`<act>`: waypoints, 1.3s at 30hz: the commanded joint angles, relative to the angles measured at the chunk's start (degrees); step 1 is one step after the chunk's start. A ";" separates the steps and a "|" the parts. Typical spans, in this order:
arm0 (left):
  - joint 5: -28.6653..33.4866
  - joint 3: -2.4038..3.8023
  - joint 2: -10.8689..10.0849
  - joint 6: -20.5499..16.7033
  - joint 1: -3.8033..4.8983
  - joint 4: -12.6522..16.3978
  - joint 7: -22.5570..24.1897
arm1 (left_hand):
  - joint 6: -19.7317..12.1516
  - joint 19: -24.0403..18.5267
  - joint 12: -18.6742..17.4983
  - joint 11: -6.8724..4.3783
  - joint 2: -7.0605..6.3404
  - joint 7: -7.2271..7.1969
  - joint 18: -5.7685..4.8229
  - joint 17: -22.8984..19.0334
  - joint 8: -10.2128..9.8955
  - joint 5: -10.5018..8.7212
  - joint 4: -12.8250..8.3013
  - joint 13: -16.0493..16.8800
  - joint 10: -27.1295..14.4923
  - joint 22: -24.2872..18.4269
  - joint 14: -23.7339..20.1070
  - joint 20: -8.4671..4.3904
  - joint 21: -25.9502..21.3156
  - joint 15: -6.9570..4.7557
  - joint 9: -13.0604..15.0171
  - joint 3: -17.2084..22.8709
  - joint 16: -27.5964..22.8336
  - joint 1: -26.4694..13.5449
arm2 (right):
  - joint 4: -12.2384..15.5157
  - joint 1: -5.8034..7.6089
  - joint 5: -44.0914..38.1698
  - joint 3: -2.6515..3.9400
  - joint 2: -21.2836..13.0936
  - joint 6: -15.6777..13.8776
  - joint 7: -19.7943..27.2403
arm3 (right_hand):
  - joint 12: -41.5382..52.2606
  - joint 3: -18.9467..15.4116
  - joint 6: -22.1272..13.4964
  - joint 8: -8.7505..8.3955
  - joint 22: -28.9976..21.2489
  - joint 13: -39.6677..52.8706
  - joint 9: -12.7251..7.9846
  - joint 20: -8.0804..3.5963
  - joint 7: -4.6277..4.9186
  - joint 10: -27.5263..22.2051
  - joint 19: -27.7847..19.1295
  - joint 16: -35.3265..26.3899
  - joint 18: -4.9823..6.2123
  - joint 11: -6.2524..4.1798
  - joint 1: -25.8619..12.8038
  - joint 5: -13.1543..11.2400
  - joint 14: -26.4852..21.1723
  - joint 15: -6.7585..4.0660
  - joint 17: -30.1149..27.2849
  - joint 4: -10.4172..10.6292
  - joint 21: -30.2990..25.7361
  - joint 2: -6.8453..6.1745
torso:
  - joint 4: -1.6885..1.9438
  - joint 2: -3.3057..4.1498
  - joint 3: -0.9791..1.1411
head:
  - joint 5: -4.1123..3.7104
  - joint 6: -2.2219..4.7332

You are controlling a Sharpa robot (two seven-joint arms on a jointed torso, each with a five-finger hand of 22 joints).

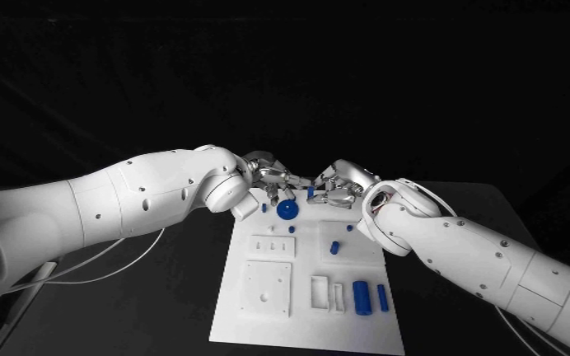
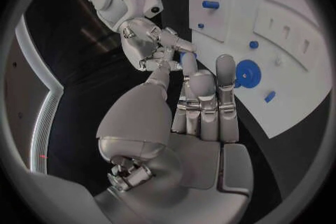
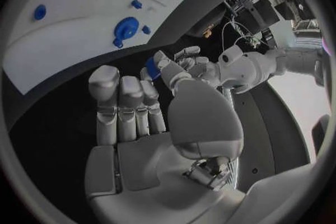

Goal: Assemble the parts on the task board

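- We see both hands meeting just past the far edge of the board (image 1: 357, 323), fingertips close together.
- R hand: in the right wrist view its fingertips pinch a small blue part (image 3: 153, 68), so we read it as gripping that part.
- L hand: fingers reach toward the same part; a bit of blue shows by them in the head view. We can't tell if it grips too or only touches, so grip state unclear.
- In the left wrist view the R hand (image 2: 150, 45) sits right at the L hand's own fingertips (image 2: 225, 67), blue showing between the two.
- Blue disc (image 1: 287, 209) lies on the board's far end, just below the hands; a small blue peg (image 1: 291, 228) sits near it.
- Short blue cylinder (image 1: 335, 247) on the raised block mid-board, R side.
- Two upright blue pieces near the board's near R corner: a wider one (image 1: 361, 297) and a thin one (image 1: 382, 297), side by side, apart.
- White inserts w/ slots on the board's L half (image 1: 268, 286).
- Black table (image 1: 166, 306) under the board.
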 commanded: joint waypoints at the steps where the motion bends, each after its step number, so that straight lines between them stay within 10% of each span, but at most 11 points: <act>1: -1.31 0.01 0.65 -0.51 0.12 -0.15 -2.63 | -0.44 0.28 -0.18 -0.07 -0.72 0.00 0.61 0.04 0.00 -0.18 1.10 0.20 2.44 0.99 -0.31 -0.10 -0.80 0.09 0.92 0.70 0.20 -0.49 | 0.57 -0.03 -2.64 -0.21 0.29 1.09 -2.08 | -0.15 0.39 0.37 0.38 5.37 -0.05 0.13 -0.33 -0.48 0.05 1.02 -0.02 0.21 -0.10 0.22 -0.03 0.14 -0.10 0.04 -0.01 -0.03 -0.19 | -0.05 -0.03 -0.10 | -0.12 -0.11; 7: -3.22 -0.01 1.21 1.19 0.11 -0.33 -4.26 | -0.67 0.58 -0.87 0.11 -1.81 -0.04 0.60 -0.12 0.01 -1.50 4.07 0.48 2.34 3.03 -0.40 0.00 -2.36 0.21 2.54 2.30 -0.03 -1.78 | 1.02 -0.03 -3.11 -0.45 0.53 1.28 -2.45 | -0.19 0.51 0.37 0.39 5.38 -0.09 0.12 -0.33 -0.48 0.04 1.05 -0.06 0.21 -0.10 0.23 0.25 0.15 -0.09 0.02 0.03 -0.04 -0.32 | 0.02 -0.03 -0.09 | -0.08 -0.01; 39: -6.95 -0.16 1.78 5.83 -0.04 -0.12 -5.88 | 0.78 1.65 -1.20 -0.09 0.06 -0.51 0.32 -0.07 0.01 -0.95 0.92 0.52 2.30 8.34 -0.59 -0.13 -6.26 0.09 5.63 0.81 0.02 -0.90 | 1.39 -0.03 -3.50 -0.62 1.09 2.08 -3.02 | -0.12 0.58 0.47 0.39 5.43 -0.03 0.15 -0.36 -0.51 0.10 1.18 -0.11 0.19 -0.18 0.12 1.31 0.19 -0.13 0.06 0.23 0.12 -0.51 | -0.05 0.08 -0.16 | -0.36 0.01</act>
